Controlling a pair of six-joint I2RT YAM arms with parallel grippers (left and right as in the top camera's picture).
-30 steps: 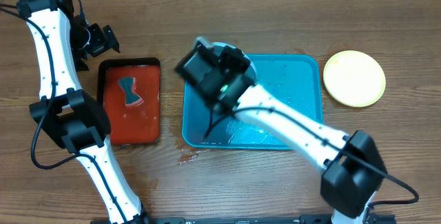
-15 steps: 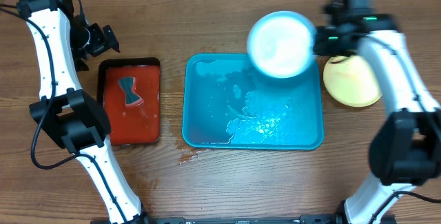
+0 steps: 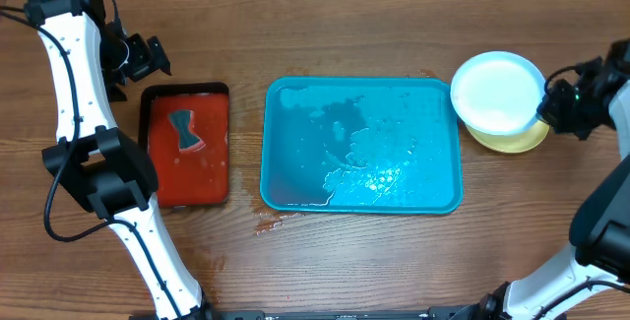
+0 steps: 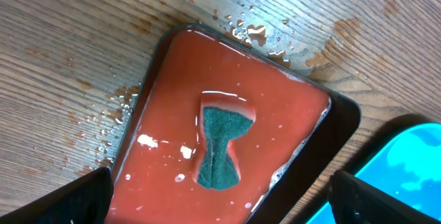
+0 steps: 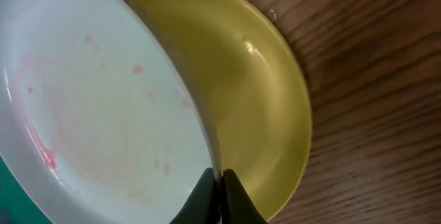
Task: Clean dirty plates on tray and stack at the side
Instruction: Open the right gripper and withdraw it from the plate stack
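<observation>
We note R end effector [image 5: 215, 182] clamped on blue-rim plate [image 3: 497, 92], now carried off tray [image 3: 413, 123]; yellow plate [image 3: 524, 142] just beneath it. Smears remain, so stacking looks premature. L end effector [image 4: 220, 198] released.

The right gripper [image 5: 219, 188], pinching the rim of the light-blue-rimmed plate [image 3: 495, 88], swung from the far edge of the blue tray [image 3: 295, 187] out past its right side. It brought the plate, tilted, over the yellow-green plate [image 3: 522, 143] lying beside the tray.

Small tray [image 3: 192, 177]: lying left of large tray [image 3: 295, 162].
Sponge [image 3: 184, 131]: sitting in small tray.
Upper plate [image 3: 497, 92]: overlapping lower plate [image 3: 517, 143], right of large tray.
</observation>
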